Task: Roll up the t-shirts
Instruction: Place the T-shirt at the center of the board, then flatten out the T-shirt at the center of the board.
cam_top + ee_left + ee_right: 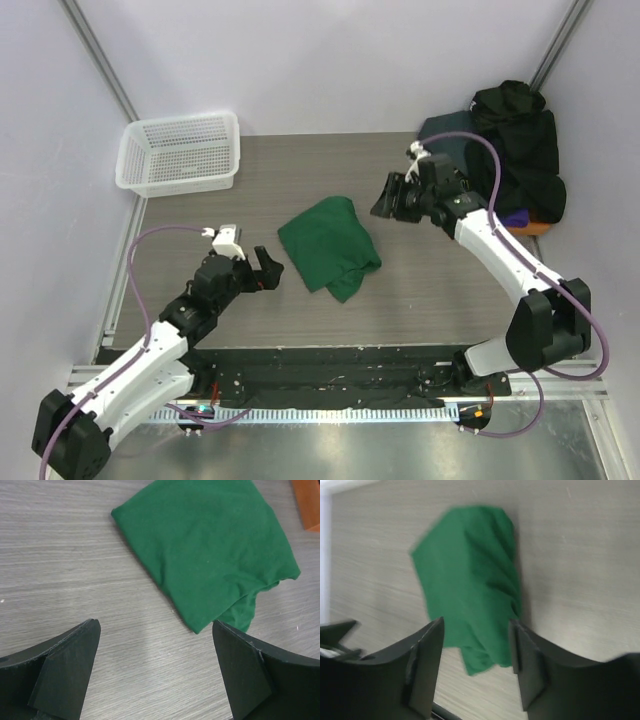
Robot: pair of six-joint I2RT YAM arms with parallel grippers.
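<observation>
A dark green t-shirt [329, 245] lies folded in a loose bundle on the middle of the table, also in the left wrist view [210, 550] and the right wrist view [467, 575]. My left gripper [266, 270] hovers open just left of it, nothing between its fingers [65, 670]. My right gripper [388, 197] hangs in the air to the right of the t-shirt and above it, jaws apart and empty, the green cloth seen below between its fingers [527, 665]. More t-shirts, black ones and a purple one, are heaped in a pile [520, 150] at the back right.
A white mesh basket [180, 152] stands at the back left corner. An orange tray [538, 228] peeks out under the pile of dark clothes, and its corner [307, 502] shows in the left wrist view. White walls close in the table on three sides.
</observation>
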